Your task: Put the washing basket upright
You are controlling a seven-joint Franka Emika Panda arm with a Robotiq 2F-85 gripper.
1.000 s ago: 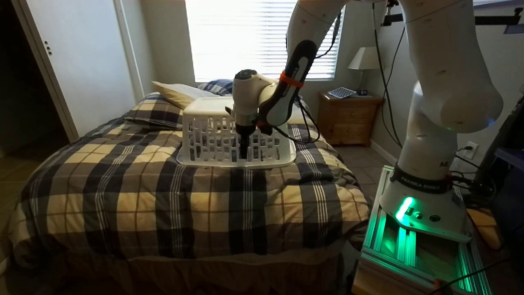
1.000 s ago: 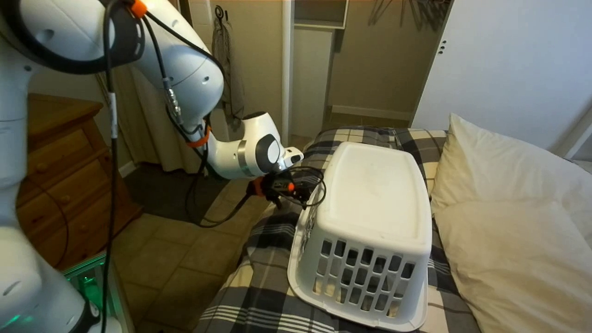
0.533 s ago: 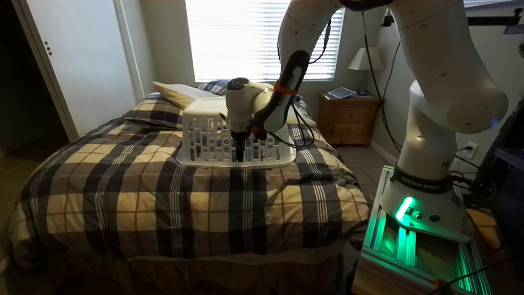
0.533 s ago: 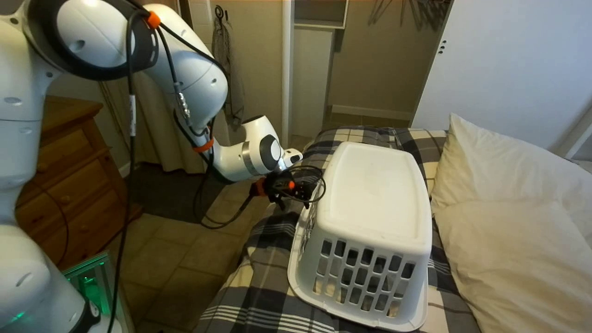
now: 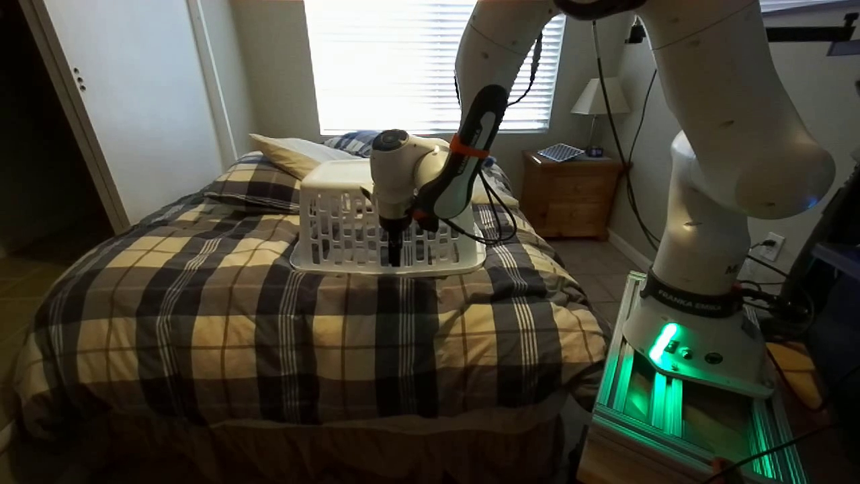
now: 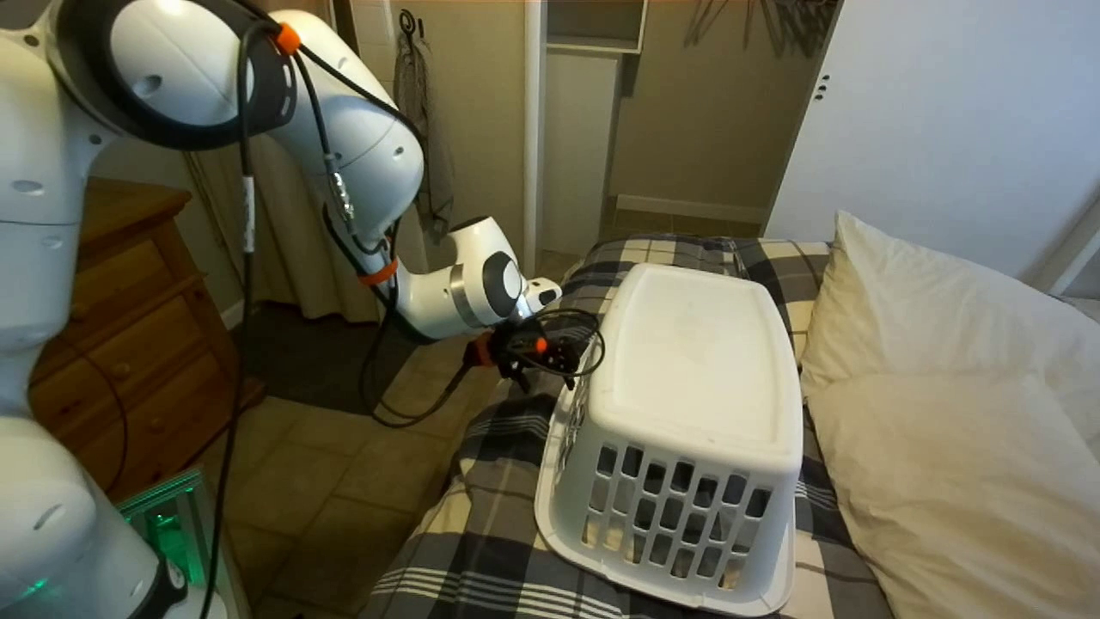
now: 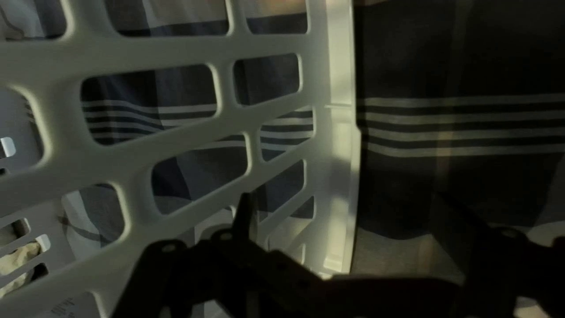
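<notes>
The white washing basket lies upside down on the bed, its flat base up and its rim down on the cover. It shows in both exterior views (image 5: 339, 218) (image 6: 692, 361). My gripper (image 5: 394, 261) points down beside its slotted long side, low near the rim; in an exterior view the gripper (image 6: 567, 378) is partly hidden by a looped cable. In the wrist view the gripper (image 7: 344, 198) is open, its dark fingers wide apart. The basket's rim edge (image 7: 342, 176) runs between them. I cannot tell whether the left finger (image 7: 243, 214) touches the slotted wall.
A plaid cover (image 5: 282, 336) lies over the bed. White pillows (image 6: 954, 344) lie close to the basket's far side. A wooden nightstand (image 5: 571, 198) with a lamp (image 5: 600, 97) stands by the bed's head. A black cable (image 5: 494, 228) hangs in a loop from the wrist.
Over the last second my gripper has moved slightly down and to the left in an exterior view, along the basket's side. In the last half second it has hardly moved. The basket stays still.
</notes>
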